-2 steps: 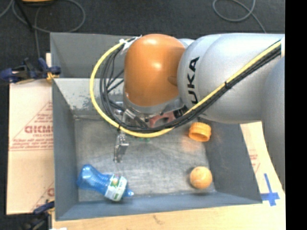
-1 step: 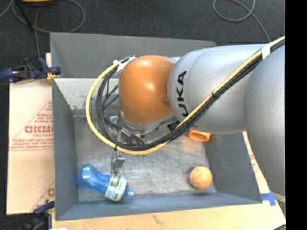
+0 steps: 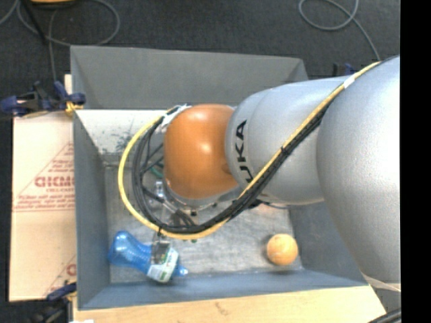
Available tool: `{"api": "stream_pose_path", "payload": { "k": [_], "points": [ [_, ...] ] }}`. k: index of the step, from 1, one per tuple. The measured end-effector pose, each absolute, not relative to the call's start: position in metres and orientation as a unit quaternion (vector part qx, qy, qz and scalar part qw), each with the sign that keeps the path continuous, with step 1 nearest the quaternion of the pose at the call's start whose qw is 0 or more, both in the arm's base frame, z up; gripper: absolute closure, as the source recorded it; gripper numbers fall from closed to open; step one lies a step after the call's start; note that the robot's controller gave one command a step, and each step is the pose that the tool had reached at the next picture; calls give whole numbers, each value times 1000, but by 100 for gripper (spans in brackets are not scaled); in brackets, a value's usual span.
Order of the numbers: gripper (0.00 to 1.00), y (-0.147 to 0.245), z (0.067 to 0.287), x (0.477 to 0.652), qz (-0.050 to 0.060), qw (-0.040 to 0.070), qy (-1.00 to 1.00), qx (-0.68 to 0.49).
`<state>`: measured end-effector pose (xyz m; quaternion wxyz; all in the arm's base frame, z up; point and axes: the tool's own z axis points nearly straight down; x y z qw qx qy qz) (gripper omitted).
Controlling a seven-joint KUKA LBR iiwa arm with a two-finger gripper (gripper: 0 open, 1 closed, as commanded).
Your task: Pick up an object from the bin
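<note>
pincer [image 3: 161, 247] right down at the blue bottle [image 3: 131, 253], tip touching or just above its labelled end. apart or together? cannot tell, tucked away under the wrist and its tangle of cables [image 3: 135, 187]. no clear sight of the bottle being gripped either.

blue bottle lying on its side, see-through, with a white-and-green label [image 3: 161, 270] wrapped round the end nearest the pincer and a bit of blue poking out past it. flat on the floor of the grey bin [image 3: 222, 289], close to the lower wall.

just above the bottle, the orange cover [image 3: 195, 150] on the wrist, round and glossy, ringed by a yellow cable and several black ones. further up and off to the right of the bottle, the fat grey arm [image 3: 316, 140], yellow cable running along it too.

well apart from the bottle, away to its right and about level with it, an orange ball [image 3: 281, 249], alone on the bin floor near the same lower wall.
</note>
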<state>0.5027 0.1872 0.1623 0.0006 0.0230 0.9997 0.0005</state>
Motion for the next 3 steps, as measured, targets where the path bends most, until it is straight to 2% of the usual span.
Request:
{"api": "stream_pose_path", "payload": {
  "k": [1, 2, 3],
  "points": [
    [100, 197, 84, 511, 0, 4, 998, -61],
    [100, 197, 84, 511, 0, 4, 998, -61],
    [100, 197, 268, 588, 0, 1, 985, -172]
  ]
}}
